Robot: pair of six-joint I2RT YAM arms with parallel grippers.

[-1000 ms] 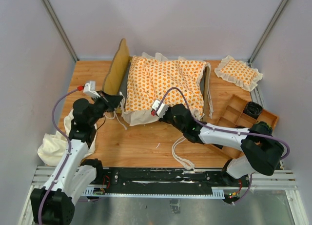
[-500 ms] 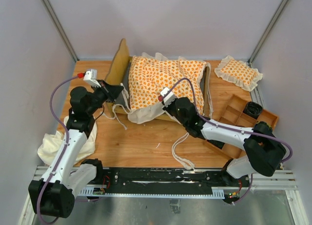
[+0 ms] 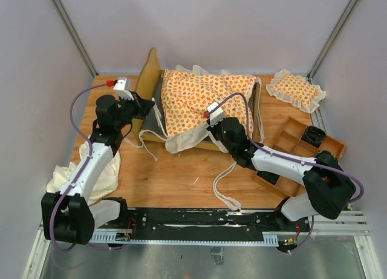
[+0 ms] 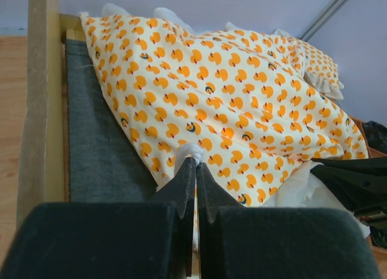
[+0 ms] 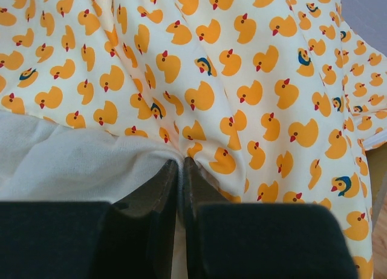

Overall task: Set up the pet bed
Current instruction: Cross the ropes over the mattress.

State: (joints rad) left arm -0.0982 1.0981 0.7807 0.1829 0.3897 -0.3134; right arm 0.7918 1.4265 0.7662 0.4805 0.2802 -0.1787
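The left fingers [image 4: 187, 177] are pressed together on a white bit at the corner of the duck-print cushion [image 4: 230, 103]. The right fingers [image 5: 170, 177] pinch its near hem. Beyond both, the cushion lies bunched over the wooden bed frame [image 4: 41, 109], with the grey base [image 4: 103, 152] showing left of the left fingers.

The cushion [image 3: 205, 100] lies partly on the bed frame [image 3: 148, 79], pillow [image 3: 296, 90] to its right.

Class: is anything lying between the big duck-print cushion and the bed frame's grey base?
Nothing visible: the cushion, pinched by the right gripper, lies partly over the bare grey base.
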